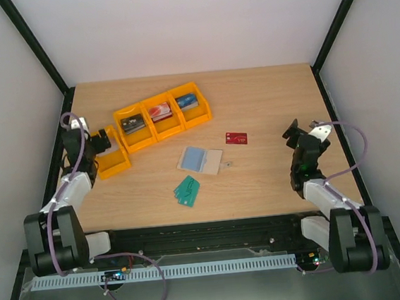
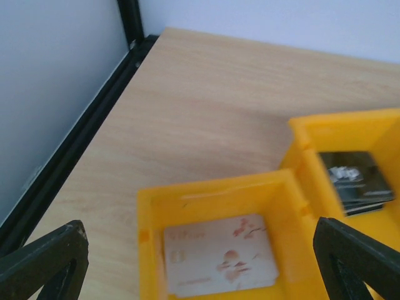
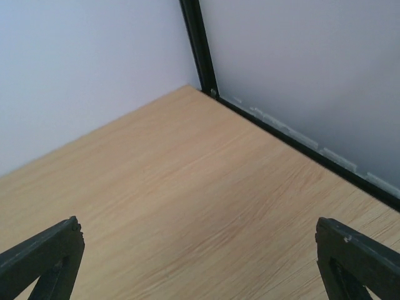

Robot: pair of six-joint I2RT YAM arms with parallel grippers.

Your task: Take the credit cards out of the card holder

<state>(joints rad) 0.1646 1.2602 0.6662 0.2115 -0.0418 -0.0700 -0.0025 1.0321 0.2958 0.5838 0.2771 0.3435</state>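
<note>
The card holder [image 1: 199,160] lay open and flat near the middle of the counter [image 1: 266,101], its pale blue inner face turned up. From above, it could not be told whether any card remained in its pockets. A dark red card [image 1: 236,138] lay on the counter just beyond the holder and to its right, apart from it. A small fan of teal cards [image 1: 187,191] lay just on the near side of the holder.

Well to the left of the holder, the left tool [image 1: 101,141] hung with its jaws spread wide and empty over a lone yellow bin [image 2: 150,212]. In that bin a pale card [image 2: 219,262] with reddish marks lay flat. A row of three more yellow bins [image 1: 161,115] stood beyond the holder and to its left, each with cards inside. The right tool [image 1: 292,135] was far to the right of the holder, also fully spread and empty, and its own camera showed only bare wood.

The cards looked light, thin, stiff and slick. Lying flat, they offered little to pinch, so an edge would probably have to be lifted or slid clear of a pocket first. The holder seemed soft and light, likely to drag along unless the other tool pinned it by its outer flap.
</note>
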